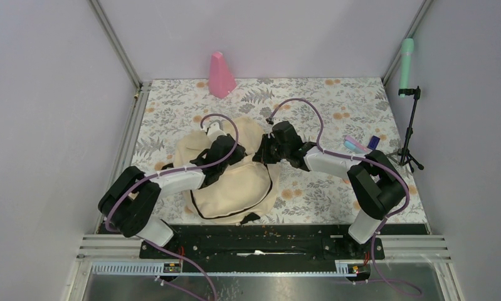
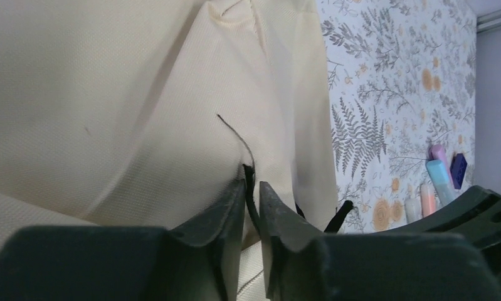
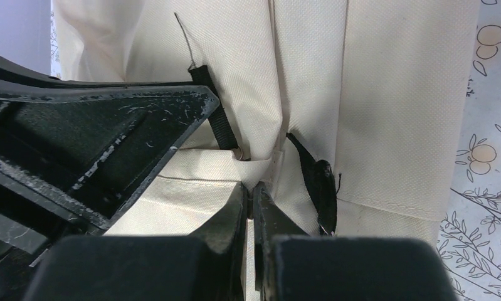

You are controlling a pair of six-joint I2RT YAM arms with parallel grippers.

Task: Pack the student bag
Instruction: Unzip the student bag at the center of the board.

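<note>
Left pincer (image 2: 253, 187) and right pincer (image 3: 252, 191) tight on student bag (image 1: 235, 188), markers (image 2: 437, 177) nearby.

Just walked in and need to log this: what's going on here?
Both arms are working on the student bag. The left hand is pinched on a thin black strip at its fabric, and the right hand on a fabric edge. Pastel markers lie off to its right, not yet packed.

Cream bag (image 1: 235, 188), floral table (image 1: 335, 100), pink cone (image 1: 221, 75)
</note>
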